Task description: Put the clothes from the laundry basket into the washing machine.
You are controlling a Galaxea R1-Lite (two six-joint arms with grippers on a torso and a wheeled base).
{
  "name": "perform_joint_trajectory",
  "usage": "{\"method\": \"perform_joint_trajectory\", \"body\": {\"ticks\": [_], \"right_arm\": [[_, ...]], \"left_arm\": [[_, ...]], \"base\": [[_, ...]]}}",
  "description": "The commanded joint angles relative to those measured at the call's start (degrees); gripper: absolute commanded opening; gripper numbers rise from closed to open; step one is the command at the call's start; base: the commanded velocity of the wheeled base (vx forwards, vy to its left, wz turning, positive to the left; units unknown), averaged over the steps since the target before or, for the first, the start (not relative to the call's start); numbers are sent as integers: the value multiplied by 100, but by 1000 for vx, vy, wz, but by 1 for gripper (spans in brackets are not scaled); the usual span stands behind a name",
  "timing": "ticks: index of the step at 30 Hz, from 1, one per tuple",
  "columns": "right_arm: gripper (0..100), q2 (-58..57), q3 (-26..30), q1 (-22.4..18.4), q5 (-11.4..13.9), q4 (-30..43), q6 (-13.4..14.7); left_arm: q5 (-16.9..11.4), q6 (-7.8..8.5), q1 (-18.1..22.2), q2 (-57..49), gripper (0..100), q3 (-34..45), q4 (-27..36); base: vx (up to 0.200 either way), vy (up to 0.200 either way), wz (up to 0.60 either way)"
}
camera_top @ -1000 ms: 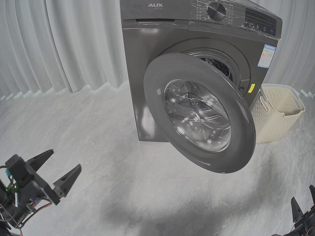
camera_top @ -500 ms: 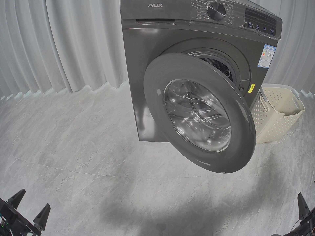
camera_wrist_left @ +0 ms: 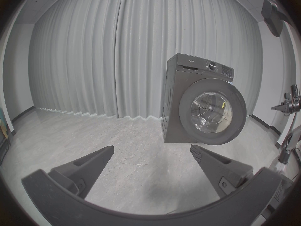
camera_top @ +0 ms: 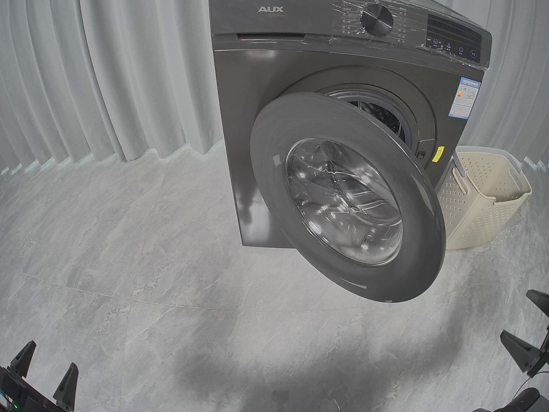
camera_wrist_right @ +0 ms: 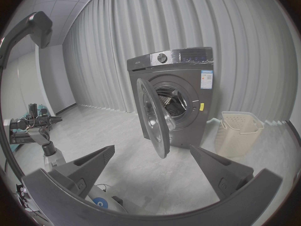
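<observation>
Close by, the left gripper (camera_top: 48, 359) sits low over the grey floor (camera_top: 171, 247). Its two fingers are spread wide with nothing between them. The right gripper (camera_top: 519, 316) is low on the other side, fingers apart too, holding nothing.

Farther off stands the washing machine (camera_top: 343, 58) with its round door (camera_top: 343, 201) swung open. In the head view the door covers most of the hole. The right wrist view looks past it to dark clothes (camera_wrist_right: 174, 109) inside. The laundry basket (camera_top: 486, 201) stands just beside the machine.

A second ago the left gripper was higher; it has dropped. The right one has come up a little.
</observation>
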Motion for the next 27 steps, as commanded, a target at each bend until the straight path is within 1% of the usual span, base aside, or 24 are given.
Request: {"method": "perform_joint_trajectory", "body": {"ticks": [1,2,3,4,5,6,8,10,11,12,15,17,20,22,24,27], "right_arm": [[100,2874,-621,691,183,-1309,-393],[100,3024,-674,726,60,-1414,-384],[100,3358,-806,858,-336,-1590,-366],[100,3446,-841,902,-450,-1625,-358],[100,3639,-947,1033,-687,-1687,-323],[100,3780,-1052,1165,-819,-1704,-235],[100,3999,-1219,1315,-898,-1704,-59],[100,4263,-1430,1420,-916,-1704,55],[100,4272,-1448,1420,-924,-1704,55],[100,4474,-1588,1438,-1012,-1713,73],[100,4738,-1773,1438,-1232,-1713,91],[100,4861,-1834,1438,-1320,-1713,143],[100,5124,-2019,1429,-1557,-1722,337],[100,5186,-2107,1420,-1751,-1766,363],[100,5195,-2133,1411,-1856,-1863,372],[100,5195,-2133,1403,-1900,-1986,372]], "left_arm": [[-78,284,458,-331,100,84,196],[-139,363,361,-384,100,84,196],[-289,469,247,-489,100,84,205],[-297,460,256,-498,100,75,213],[-297,434,300,-569,100,75,213],[-297,390,317,-595,100,84,205],[-297,293,317,-586,100,84,205],[-297,284,317,-586,100,84,196],[-306,284,317,-586,100,84,196],[-306,293,317,-595,100,84,196],[-306,284,317,-595,100,84,196],[-306,284,317,-595,100,84,196],[-306,284,317,-586,100,84,196],[-306,284,317,-595,100,84,196],[-306,284,326,-595,100,84,196],[-306,284,326,-595,100,84,196]], "base": [[0,0,0],[0,0,0],[0,0,0],[0,0,0],[0,0,0],[0,0,0],[0,0,0],[0,0,0],[0,0,0],[0,0,0],[0,0,0],[0,0,0],[0,0,0],[0,0,0],[0,-200,0],[0,-200,0]]}}
